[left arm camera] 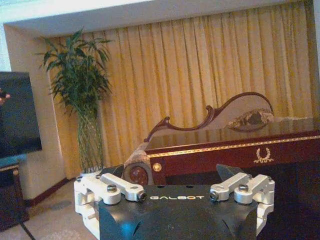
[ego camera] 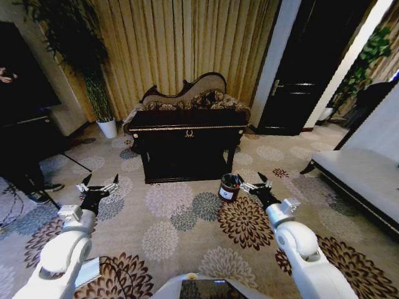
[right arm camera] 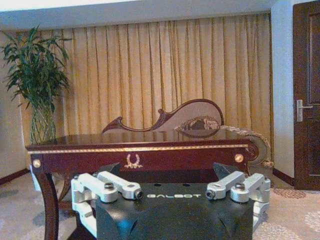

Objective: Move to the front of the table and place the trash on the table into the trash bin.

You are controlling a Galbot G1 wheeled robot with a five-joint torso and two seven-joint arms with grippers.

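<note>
Counter [ego camera: 187, 128] sits dead ahead, well beyond both spread-open grippers; right gripper [ego camera: 256, 185] is much higher than the bin [ego camera: 229, 187], left gripper [ego camera: 98, 189] farther off.

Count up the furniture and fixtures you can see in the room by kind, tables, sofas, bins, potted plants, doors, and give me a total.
Table: 1
Sofas, one behind the table, one at the right: 2
Trash bin on the carpet by the table's right front leg: 1
Potted plants, one in a white pot on the left, one far right: 2
Dark door: 1
Total: 7
</note>
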